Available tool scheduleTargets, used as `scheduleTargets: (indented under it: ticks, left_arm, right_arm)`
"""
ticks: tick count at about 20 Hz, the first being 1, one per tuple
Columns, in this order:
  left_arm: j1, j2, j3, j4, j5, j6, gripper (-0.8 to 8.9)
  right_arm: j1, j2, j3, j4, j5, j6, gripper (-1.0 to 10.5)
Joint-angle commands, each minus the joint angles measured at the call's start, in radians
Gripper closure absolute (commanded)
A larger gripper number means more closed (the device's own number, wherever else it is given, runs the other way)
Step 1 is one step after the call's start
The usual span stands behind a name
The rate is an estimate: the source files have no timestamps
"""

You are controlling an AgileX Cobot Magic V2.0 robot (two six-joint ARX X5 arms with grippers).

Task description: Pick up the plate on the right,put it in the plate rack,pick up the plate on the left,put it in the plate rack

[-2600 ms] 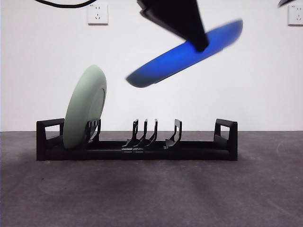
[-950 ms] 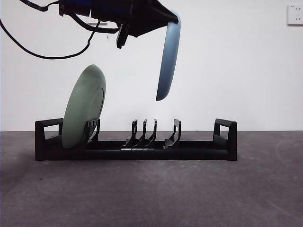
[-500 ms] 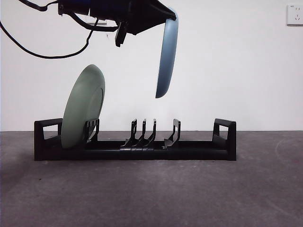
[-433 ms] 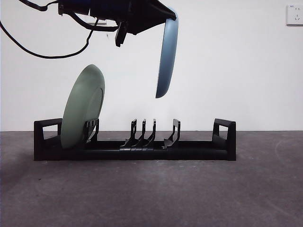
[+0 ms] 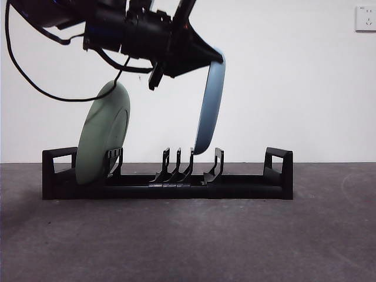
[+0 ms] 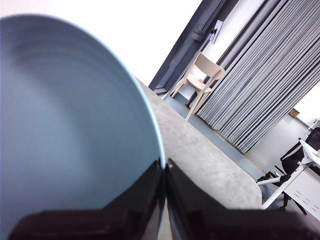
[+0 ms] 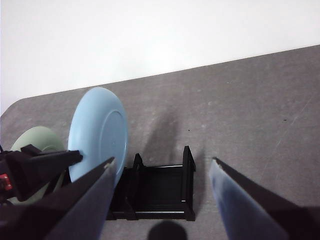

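left end effector (image 5: 212, 56) clamped tight on rim of light blue plate (image 5: 210, 106), plate held on edge, near upright, lower edge dipped among divider prongs mid plate rack (image 5: 167, 187). green plate (image 5: 104, 134) leaned in slot at rack's end. rack sat on grey surface (image 5: 188, 241). right end effector (image 7: 161, 172) high above rack, spread wide, nothing held.

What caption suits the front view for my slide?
Left gripper lowers blue plate toward plate rack beside racked green plate.

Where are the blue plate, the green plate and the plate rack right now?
blue plate (image 5: 210, 106): front view, middle of its edge-on body.
green plate (image 5: 106, 138): front view, its back face.
plate rack (image 5: 279, 167): front view, end handle.
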Motion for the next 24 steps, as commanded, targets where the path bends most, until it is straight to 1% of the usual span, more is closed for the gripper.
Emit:
scheduleTargets:
  ticks: [1, 9, 14, 15, 18, 19, 22, 23, 24]
  left_arm:
    - [-0.002, 0.011, 0.002, 0.023, 0.004, 0.006, 8.23]
    - [-0.013, 0.061, 0.002, -0.024, 0.003, 0.021, 8.23]
    - [-0.018, 0.062, 0.002, -0.127, 0.003, 0.101, 8.08]
    - [-0.018, 0.062, 0.002, -0.137, 0.011, 0.105, 7.76]
    - [-0.018, 0.056, 0.002, -0.149, 0.053, 0.111, 5.48]
    - [-0.018, 0.049, 0.002, -0.15, 0.077, 0.111, 4.97]
    - [-0.018, 0.018, 0.002, -0.15, 0.167, 0.111, 5.02]
    - [-0.018, -0.004, 0.002, -0.156, 0.19, 0.111, 5.35]
    - [-0.018, -0.024, 0.002, -0.167, 0.198, 0.114, 6.08]
  right_arm:
    - [0.0, -0.002, 0.004, 0.005, 0.002, -0.004, 6.3]
    - [0.0, -0.002, 0.004, 0.006, 0.003, -0.005, 6.3]
    - [0.0, -0.002, 0.004, 0.006, 0.003, -0.005, 6.3]
    - [0.0, -0.002, 0.004, 0.006, 0.003, -0.005, 6.3]
    - [0.0, -0.002, 0.004, 0.005, 0.003, -0.005, 6.3]
    - [0.0, 0.0, 0.004, 0.005, 0.003, -0.005, 6.3]
    - [0.001, 0.003, 0.004, 0.003, 0.001, -0.005, 6.4]
    - [0.0, 0.007, 0.004, 0.001, -0.004, -0.005, 6.4]
    - [0.001, 0.01, 0.004, -0.003, -0.005, -0.005, 6.4]
